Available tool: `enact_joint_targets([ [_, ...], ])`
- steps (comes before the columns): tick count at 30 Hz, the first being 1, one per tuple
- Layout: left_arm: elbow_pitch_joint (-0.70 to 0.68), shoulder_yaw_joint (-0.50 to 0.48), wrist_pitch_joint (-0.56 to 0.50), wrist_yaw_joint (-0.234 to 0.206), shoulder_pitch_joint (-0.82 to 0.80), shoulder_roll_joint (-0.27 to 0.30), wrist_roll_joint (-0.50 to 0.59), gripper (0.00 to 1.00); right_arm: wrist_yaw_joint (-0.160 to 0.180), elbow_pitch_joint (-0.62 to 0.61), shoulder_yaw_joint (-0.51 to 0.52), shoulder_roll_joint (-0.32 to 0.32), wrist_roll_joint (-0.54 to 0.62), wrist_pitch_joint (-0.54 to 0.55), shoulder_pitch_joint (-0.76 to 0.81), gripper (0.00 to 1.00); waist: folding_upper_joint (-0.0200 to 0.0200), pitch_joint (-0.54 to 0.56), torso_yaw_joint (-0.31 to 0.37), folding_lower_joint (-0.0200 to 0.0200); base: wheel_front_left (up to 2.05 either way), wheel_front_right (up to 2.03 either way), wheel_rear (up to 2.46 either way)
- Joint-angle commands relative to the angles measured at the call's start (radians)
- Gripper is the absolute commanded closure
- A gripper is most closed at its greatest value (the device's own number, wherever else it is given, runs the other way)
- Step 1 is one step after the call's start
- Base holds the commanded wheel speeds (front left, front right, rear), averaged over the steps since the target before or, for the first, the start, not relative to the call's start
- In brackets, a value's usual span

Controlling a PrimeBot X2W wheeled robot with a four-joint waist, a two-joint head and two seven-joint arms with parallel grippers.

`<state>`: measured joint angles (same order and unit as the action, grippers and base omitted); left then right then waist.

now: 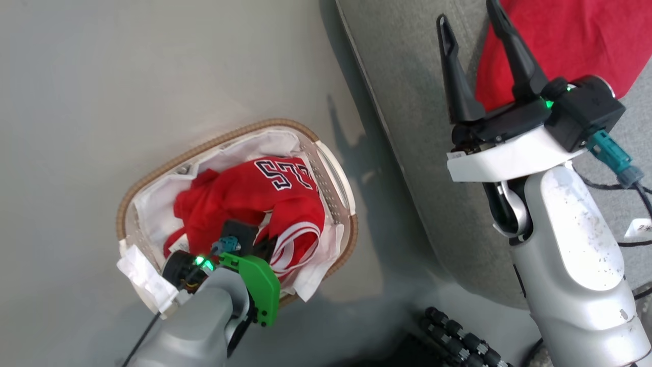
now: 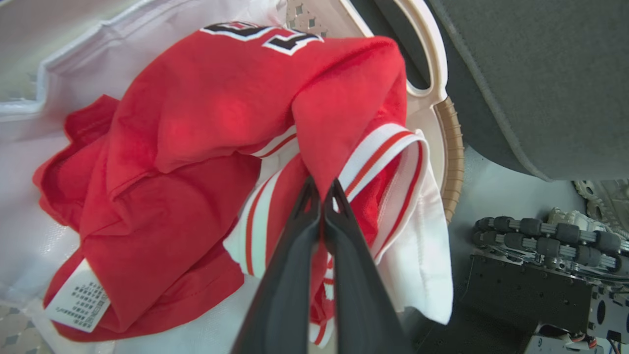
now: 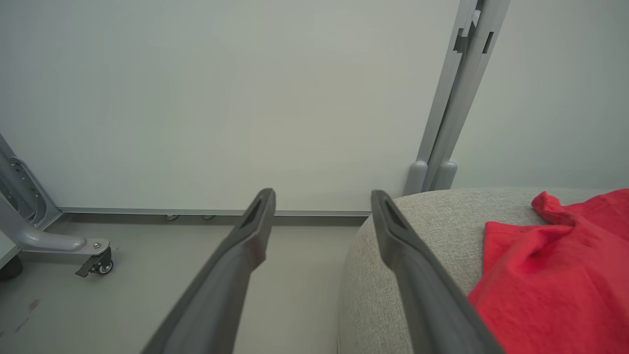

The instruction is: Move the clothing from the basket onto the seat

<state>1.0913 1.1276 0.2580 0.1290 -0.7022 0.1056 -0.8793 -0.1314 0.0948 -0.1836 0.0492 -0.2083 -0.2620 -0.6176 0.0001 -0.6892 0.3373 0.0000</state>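
The basket [image 1: 277, 122] stands on the floor left of the seat [image 1: 423, 127], with its white lining [image 1: 153, 204] showing. In it lies a crumpled red jersey [image 1: 254, 196] with white and navy numerals. My left gripper [image 2: 322, 189] reaches down into the basket and is shut on a fold of the jersey [image 2: 221, 108] beside its striped trim. Those fingers show beside my wrist in the head view. A plain red T-shirt [image 1: 570, 41] lies on the seat. My right gripper [image 1: 467, 15] hangs open over the seat's edge [image 3: 403, 221], just left of the T-shirt [image 3: 555, 275], holding nothing.
The basket's rim [image 2: 454, 142] is a short way from the seat's side. My base with its black rollers [image 1: 458, 336] sits in front of both. Cables [image 1: 611, 183] lie at the right. A pale wall, a grey post [image 3: 457, 98] and a castor leg [image 3: 93, 260] stand beyond the seat.
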Motion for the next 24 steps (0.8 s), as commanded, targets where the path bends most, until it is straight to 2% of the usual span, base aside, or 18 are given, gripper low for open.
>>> enact_joint_targets([
  [1,-0.014,-0.010,0.008,0.003,0.023,-0.009,-0.011,1.00,0.001,0.013,0.003,0.004,0.007,-0.004,0.025,0.00,-0.0001,0.114,-0.062,0.0000,0.00,0.00,0.00],
  [10,-0.160,-0.173,0.006,0.003,0.111,-0.010,0.071,1.00,0.001,0.087,0.021,0.004,0.024,-0.004,0.129,0.00,-0.0001,0.288,-0.145,0.0000,0.00,0.00,0.00],
  [20,-0.330,-0.350,0.007,0.003,0.257,-0.022,0.199,1.00,0.001,0.136,0.046,0.004,0.016,-0.004,0.265,0.00,-0.0001,0.433,-0.231,0.0000,0.00,0.00,0.00],
  [24,-0.394,-0.392,0.007,0.003,0.293,-0.028,0.242,1.00,0.001,0.147,0.046,0.004,0.006,-0.004,0.308,0.00,-0.0001,0.480,-0.258,0.0000,0.00,0.00,0.00],
])
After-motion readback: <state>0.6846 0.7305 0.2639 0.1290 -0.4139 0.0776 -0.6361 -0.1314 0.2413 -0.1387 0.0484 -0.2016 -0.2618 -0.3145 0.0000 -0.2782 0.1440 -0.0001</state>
